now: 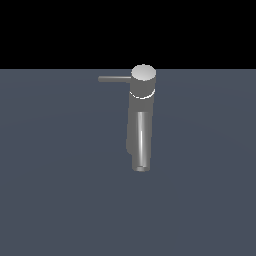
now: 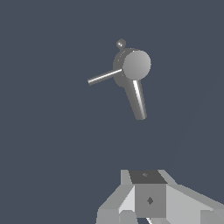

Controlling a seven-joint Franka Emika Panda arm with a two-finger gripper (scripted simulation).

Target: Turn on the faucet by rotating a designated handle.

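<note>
Dark slate-blue tabletop (image 1: 60,190) fills the scene beneath a flat black background, bare around a lone grey faucet (image 1: 141,105) that stands near its middle. Seen from the exterior view, the faucet's cylinder column rises to a lighter round cap (image 1: 144,73), while its shiny tubular spout (image 1: 141,145) reaches toward the camera. From the cap, the handle (image 1: 115,79), a thin straight rod far slimmer than the spout, projects level toward the exterior view's left. In the wrist view, the white-and-grey hand (image 2: 148,197) hangs well apart from the faucet, touching nothing; only its blocky body shows, its fingertips cut off at the frame edge, so whether it is wide or narrow cannot be told.
</note>
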